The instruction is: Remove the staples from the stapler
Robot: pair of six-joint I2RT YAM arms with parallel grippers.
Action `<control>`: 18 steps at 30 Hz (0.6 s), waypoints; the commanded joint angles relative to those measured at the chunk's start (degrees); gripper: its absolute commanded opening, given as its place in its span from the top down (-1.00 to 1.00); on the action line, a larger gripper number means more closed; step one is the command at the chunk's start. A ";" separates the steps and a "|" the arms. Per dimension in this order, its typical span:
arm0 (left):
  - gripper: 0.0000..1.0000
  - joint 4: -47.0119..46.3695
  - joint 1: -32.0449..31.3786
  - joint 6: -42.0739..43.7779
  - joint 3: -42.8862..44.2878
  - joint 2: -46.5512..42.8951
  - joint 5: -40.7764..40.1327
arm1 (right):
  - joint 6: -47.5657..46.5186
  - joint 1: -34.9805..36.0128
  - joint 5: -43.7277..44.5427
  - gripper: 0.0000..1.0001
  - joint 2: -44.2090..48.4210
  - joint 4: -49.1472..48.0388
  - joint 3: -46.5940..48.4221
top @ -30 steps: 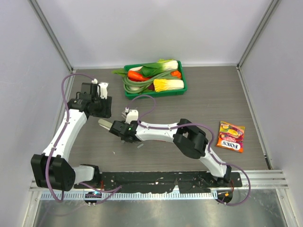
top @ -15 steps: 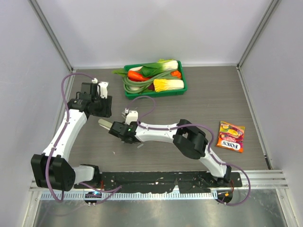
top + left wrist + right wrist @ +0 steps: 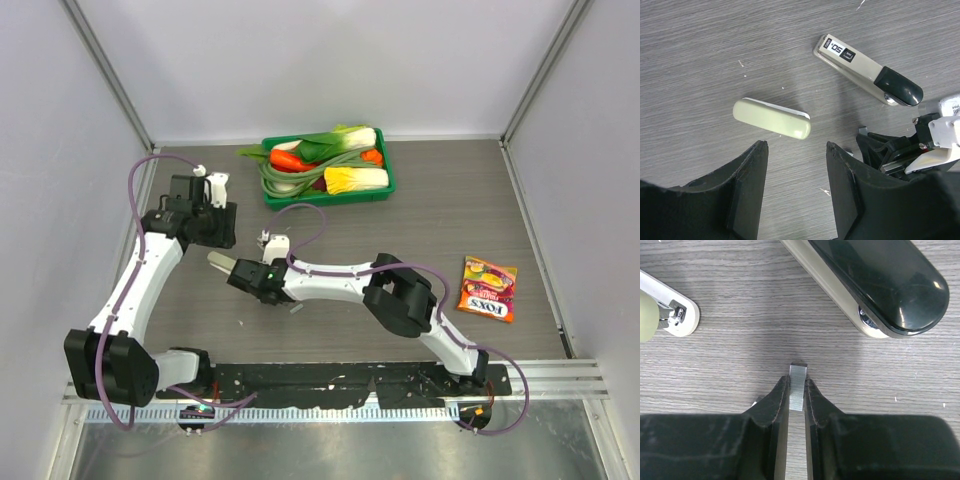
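Observation:
The stapler (image 3: 867,70), grey-bodied with a black end, lies on the table; its black end also shows in the right wrist view (image 3: 875,285). My right gripper (image 3: 797,381) is shut on a short grey strip of staples (image 3: 797,374), held just in front of the stapler's black end. In the top view the right gripper (image 3: 252,280) sits at the table's middle left and hides the stapler. My left gripper (image 3: 796,146) is open and empty, above the table near the plain beige stapler (image 3: 772,119).
The beige stapler (image 3: 222,262) lies left of the right gripper. A small grey piece (image 3: 295,308) lies on the table near it. A green tray (image 3: 385,188) of vegetables stands at the back. A candy bag (image 3: 488,288) lies at the right.
My right gripper has shifted slightly to the left with the staple strip in it. The left arm has barely moved.

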State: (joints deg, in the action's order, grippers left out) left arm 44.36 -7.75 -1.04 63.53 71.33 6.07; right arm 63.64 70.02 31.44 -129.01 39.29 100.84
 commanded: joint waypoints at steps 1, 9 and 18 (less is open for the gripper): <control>-0.08 -1.47 0.28 0.42 0.46 -2.07 1.40 | 0.35 0.56 1.51 0.85 1.82 2.02 -1.42; -0.10 -2.26 -0.95 -0.28 0.19 -1.46 2.73 | -2.73 3.36 7.75 0.90 17.53 -0.70 -13.81; -0.09 -4.98 -12.97 -0.63 -0.33 -0.84 -2.72 | 3.77 4.86 10.83 0.90 33.20 3.42 -27.96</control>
State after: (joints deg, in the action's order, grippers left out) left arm 42.68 -16.05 -1.15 63.46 71.07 5.78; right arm 63.02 75.24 36.99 -101.25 39.57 76.73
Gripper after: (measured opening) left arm 0.547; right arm 0.189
